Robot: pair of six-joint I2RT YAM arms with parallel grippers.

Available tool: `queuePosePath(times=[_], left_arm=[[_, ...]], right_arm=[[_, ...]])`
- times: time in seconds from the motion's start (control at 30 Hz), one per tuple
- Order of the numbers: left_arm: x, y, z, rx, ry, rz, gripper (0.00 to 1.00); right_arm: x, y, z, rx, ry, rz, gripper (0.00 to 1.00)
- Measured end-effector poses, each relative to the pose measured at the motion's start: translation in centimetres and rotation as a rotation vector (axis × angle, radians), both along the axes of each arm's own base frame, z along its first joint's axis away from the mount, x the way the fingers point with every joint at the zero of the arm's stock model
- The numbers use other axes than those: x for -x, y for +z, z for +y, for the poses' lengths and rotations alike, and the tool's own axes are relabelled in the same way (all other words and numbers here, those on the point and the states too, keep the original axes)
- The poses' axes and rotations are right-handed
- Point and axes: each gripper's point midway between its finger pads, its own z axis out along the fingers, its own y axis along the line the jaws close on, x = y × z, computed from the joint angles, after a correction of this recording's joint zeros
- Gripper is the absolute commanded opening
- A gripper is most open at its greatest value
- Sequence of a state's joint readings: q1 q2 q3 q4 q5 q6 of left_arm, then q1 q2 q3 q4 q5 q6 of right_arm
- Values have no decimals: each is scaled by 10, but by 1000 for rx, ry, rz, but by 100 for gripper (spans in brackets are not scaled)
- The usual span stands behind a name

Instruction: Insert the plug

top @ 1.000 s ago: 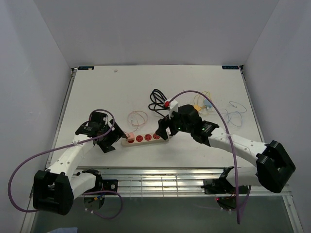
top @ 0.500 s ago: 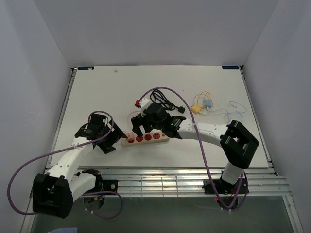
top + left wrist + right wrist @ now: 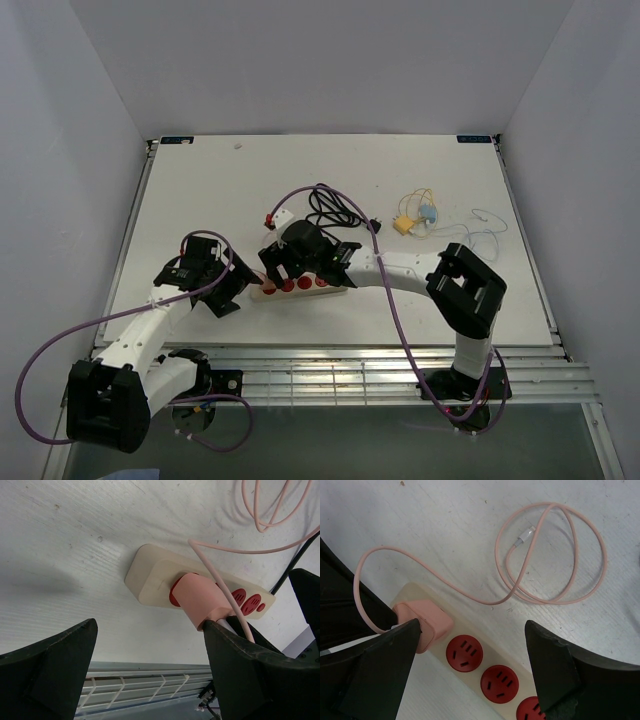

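Note:
A cream power strip [image 3: 318,285] with red sockets lies near the table's front edge. A pink plug [image 3: 200,600] sits in its leftmost socket; it also shows in the right wrist view [image 3: 422,621]. Its pink cable [image 3: 550,555] coils on the table behind the strip [image 3: 490,667]. My left gripper [image 3: 149,630] is open and empty, one finger [image 3: 250,665] beside the plug. My right gripper [image 3: 471,630] is open and empty above the strip's left end, straddling the plug and two free sockets. In the top view the left gripper [image 3: 238,287] and right gripper [image 3: 283,270] meet at the plug.
A black cable bundle [image 3: 335,208] lies behind the strip. Small yellow and blue connectors with thin wires [image 3: 415,220] lie at the right. A metal grille [image 3: 330,360] runs along the front edge of the table.
My right arm has swung left along the strip, from its right end to above its left end by the plug. The left arm has barely moved.

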State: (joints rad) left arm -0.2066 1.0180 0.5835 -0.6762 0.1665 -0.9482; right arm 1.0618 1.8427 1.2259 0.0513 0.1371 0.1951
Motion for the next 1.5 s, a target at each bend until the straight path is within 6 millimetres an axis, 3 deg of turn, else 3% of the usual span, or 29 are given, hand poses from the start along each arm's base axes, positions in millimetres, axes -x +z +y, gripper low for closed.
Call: queuePosePath(times=[0.43, 0.73, 1.5], left_arm=[[-3, -2, -2, 22, 33, -1, 97], [4, -5, -7, 88, 84, -3, 84], [-4, -7, -11, 146, 144, -28, 83]], right_arm=[[-4, -1, 1, 12, -42, -18, 91], [12, -4, -7, -9, -82, -64, 93], [15, -6, -10, -13, -142, -62, 95]])
